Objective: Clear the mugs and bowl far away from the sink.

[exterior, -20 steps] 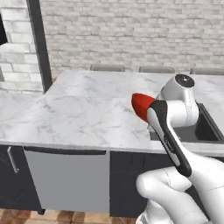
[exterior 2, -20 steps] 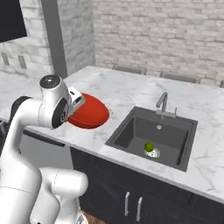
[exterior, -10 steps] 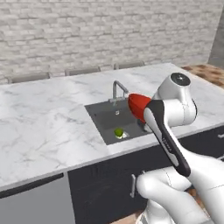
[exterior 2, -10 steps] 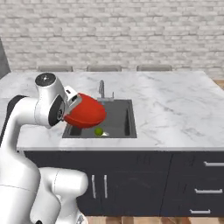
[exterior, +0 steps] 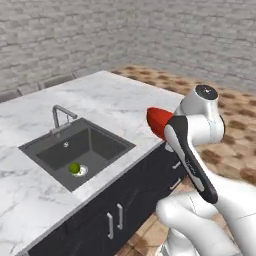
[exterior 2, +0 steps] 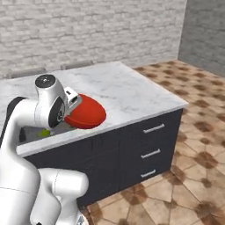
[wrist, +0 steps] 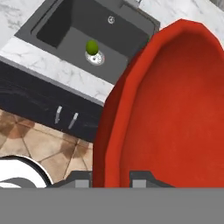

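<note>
White arm folded up high, gripper [wrist: 111, 180] closed tight on a rim

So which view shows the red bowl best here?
The right base view: the red bowl shows nearly whole, held at the gripper. The hand view crops its inside and rim; in the left base view the arm hides most of it.

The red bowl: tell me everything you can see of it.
The red bowl is wide, shallow and glossy, with a smooth rounded underside and a slightly faceted rim in the hand view. It is off the marble counter, tipped up on edge in the gripper, whose jaws are shut on its rim, one finger on each side of the wall. It hangs at the counter's front edge, beside the sink. Nothing else touches it.
</note>
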